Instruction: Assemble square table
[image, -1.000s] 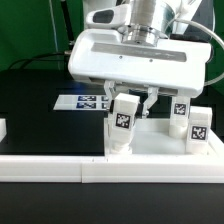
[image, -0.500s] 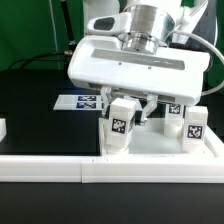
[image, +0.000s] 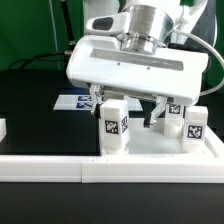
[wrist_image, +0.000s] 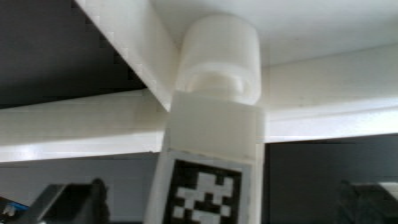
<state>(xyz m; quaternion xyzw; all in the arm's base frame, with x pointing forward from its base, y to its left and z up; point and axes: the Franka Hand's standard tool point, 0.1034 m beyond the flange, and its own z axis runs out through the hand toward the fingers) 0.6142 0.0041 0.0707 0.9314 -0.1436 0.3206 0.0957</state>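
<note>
The gripper (image: 128, 103) has just spread wide and let go of the leg (image: 113, 126), which now stands upright in the slab's (image: 160, 145) near corner; that leg looks seated, others remain

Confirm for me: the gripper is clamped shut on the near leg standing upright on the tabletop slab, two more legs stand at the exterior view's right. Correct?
Not quite. The gripper is open, not clamped: in the exterior view its fingers stand apart from the near leg. The rest holds: that leg stands upright on the slab, and two more legs stand at the exterior view's right.
</note>
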